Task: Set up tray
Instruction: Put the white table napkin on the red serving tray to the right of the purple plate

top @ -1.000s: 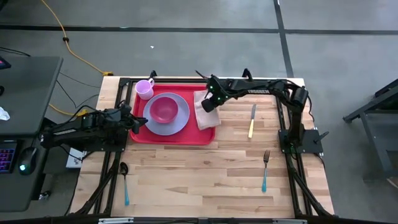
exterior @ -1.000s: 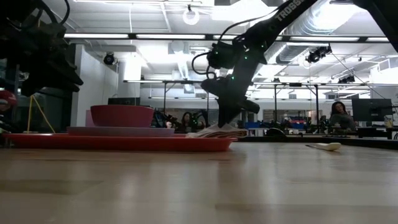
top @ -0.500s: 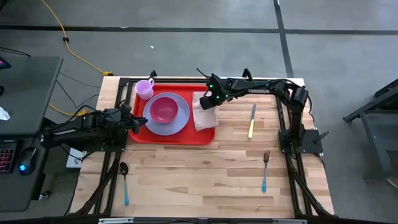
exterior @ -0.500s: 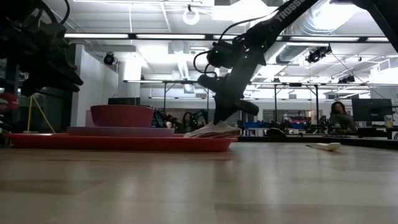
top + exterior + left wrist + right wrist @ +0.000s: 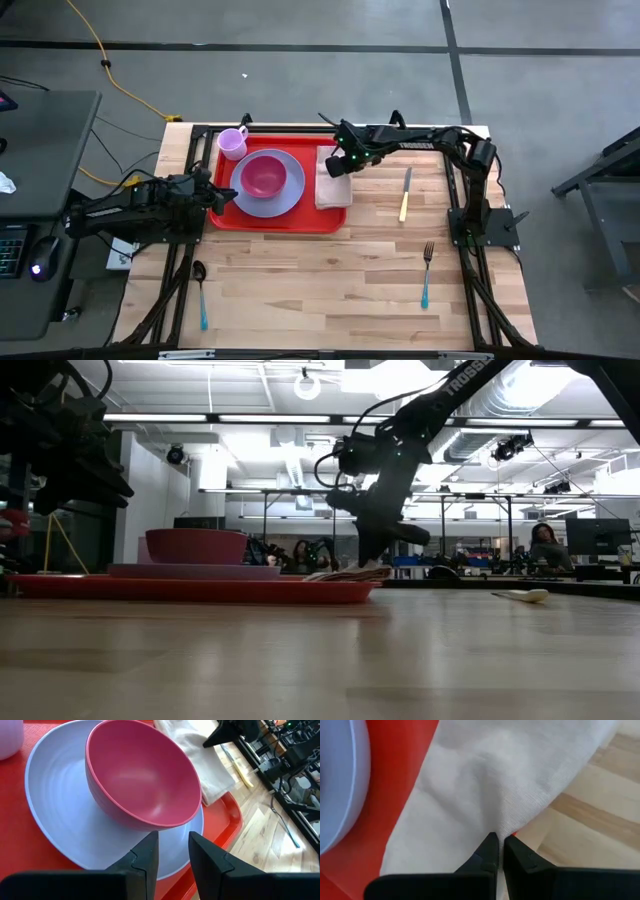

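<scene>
Napkin step. Right gripper (image 5: 338, 166) fingers clenched on napkin (image 5: 331, 180), right end of tray (image 5: 270, 222), far-left table. Left gripper (image 5: 222, 197) part-open, empty. Next, I guess: let go, grab knife (image 5: 405, 194).

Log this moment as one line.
right hand: shut on napkin | napkin: on tray | left hand: at tray edge

White letters reading "TROSS", cut off by the frame edge, run along the right arm's link (image 5: 462, 377), above its gripper.
</scene>
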You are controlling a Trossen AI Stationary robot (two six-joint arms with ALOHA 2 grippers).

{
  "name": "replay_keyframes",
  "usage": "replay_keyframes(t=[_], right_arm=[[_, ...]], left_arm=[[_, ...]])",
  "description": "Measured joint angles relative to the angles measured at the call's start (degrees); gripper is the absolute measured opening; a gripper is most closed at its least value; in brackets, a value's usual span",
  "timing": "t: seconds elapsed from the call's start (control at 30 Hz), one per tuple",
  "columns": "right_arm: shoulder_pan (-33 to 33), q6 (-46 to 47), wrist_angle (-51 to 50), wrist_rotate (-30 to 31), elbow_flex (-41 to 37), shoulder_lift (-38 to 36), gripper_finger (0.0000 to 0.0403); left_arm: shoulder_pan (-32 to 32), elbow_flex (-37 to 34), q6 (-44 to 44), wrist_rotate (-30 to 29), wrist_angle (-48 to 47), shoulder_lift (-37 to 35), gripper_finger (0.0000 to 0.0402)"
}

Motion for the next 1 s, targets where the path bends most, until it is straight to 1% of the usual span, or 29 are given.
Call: replay_keyframes(t=[0.17,0.47,0.73,1.0], right_arm=[[1.2,2.6,-0.1,-0.9,0.0,0.0,0.0000],[2.6,6.7,0.2,-1.2,0.0,0.4,0.0000],[4.2,9.1,4.7,-2.8,0.0,2.7,0.0000],[5.1,10.5,5.8,-1.4,0.0,3.0,0.0000]], left_arm=[[0.0,0.0,0.0,-1.1,0.0,0.0,0.0138],[0.0,0.0,0.0,-1.3,0.0,0.0,0.0138],[0.0,0.0,0.0,-1.3,0.0,0.0,0.0138],[0.0,0.0,0.0,-1.3,0.0,0.0,0.0138]])
